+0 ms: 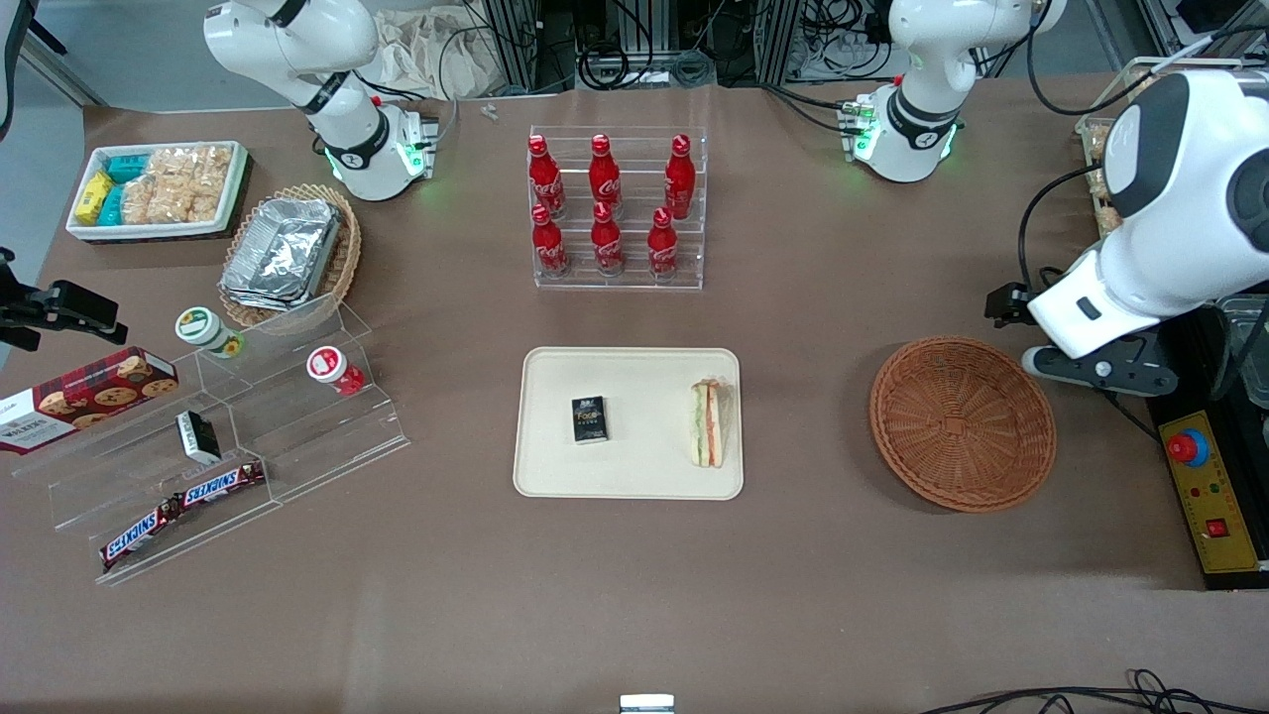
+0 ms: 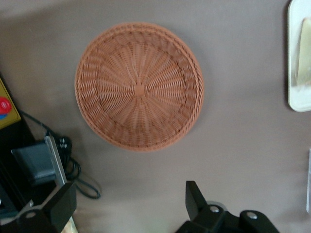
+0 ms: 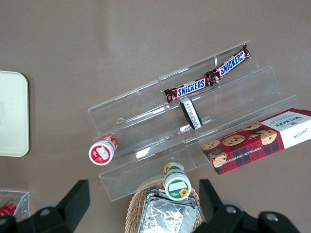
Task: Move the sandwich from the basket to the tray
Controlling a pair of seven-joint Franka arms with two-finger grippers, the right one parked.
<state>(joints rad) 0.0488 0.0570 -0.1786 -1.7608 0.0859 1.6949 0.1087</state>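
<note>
Cream-beige tray (image 1: 555,466) lies at table centre, with bare brown table (image 1: 793,416) between it and the wicker basket (image 1: 962,423). Sandwich (image 1: 708,423) rests on the tray beside the rim nearest the basket, long axis running toward the front camera, well apart from a dark small box (image 1: 589,418). Left gripper (image 2: 129,206) hangs above the table near the basket rim, fingers spread, holding nothing.

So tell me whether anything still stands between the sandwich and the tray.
Nothing does. The sandwich already lies on the tray, near the edge closest to the basket, with a small dark box beside it. The basket is empty. The claw hangs open above the table next to the basket, holding nothing.
</note>
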